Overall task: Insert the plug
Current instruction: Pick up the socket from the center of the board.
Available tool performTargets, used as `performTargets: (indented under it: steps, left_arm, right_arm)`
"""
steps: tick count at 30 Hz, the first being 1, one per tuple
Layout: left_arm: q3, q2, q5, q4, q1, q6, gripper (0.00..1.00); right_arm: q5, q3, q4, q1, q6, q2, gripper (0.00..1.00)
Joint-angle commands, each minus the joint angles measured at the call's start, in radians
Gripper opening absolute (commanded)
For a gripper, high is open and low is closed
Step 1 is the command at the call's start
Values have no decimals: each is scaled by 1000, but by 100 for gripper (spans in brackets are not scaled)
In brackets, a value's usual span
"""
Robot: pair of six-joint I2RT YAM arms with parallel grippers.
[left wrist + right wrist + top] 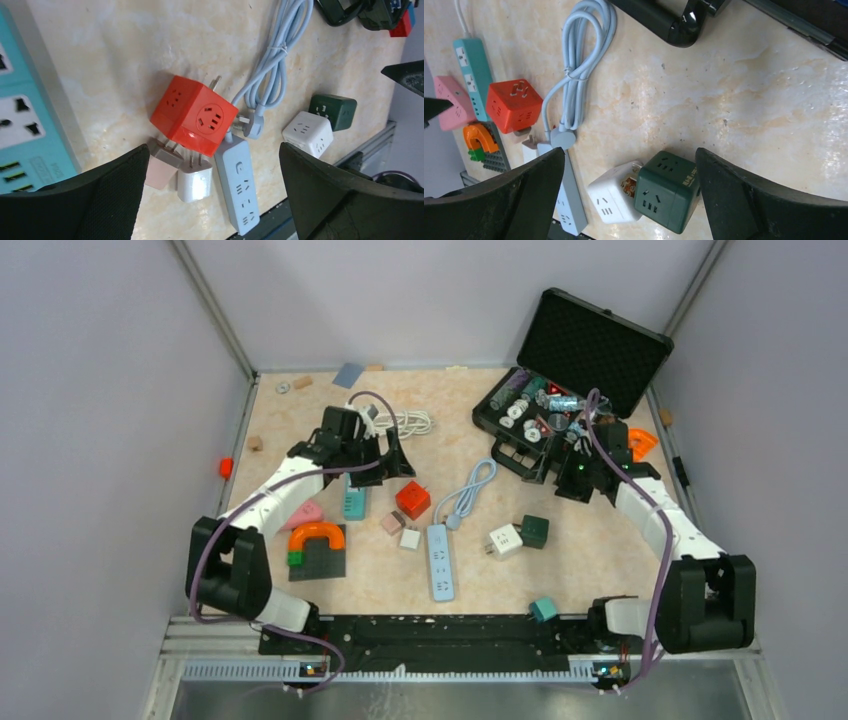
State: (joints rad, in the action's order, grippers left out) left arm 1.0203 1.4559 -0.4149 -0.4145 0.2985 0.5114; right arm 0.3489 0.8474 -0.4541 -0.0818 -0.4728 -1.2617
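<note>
Black carrying case (597,338) is standing open at the far right, lid tilted back, small parts sitting in its tray. Orange arch block (316,536) is resting on a dark studded baseplate (328,564). Wooden cube (255,443) and small red piece (226,467) are lying by the left wall. Grey-blue card (348,374) is lying at the far edge. Teal cube (543,609) is sitting against the near rail.
</note>
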Motion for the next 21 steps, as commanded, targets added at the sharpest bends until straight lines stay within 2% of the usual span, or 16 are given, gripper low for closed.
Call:
performTargets:
  steps: [1,6,10,15,21]
  left_arm:
    - [136,44,123,-112,1,-129,99]
    - [189,60,300,-196,-9,-98,99]
    - [152,29,351,-209,-70,-52,99]
    - [50,-47,318,-201,-224,19,99]
    - [-65,-147,312,-228,-472,89,99]
  right_arm:
    - [93,37,9,4,10,-24,99]
    - [141,56,2,4,9,-61,99]
    - [179,63,6,-4,3,-85,99]
    - [183,97,-6,-39,9,-119,99]
    - [183,143,-21,-96,23,-165,99]
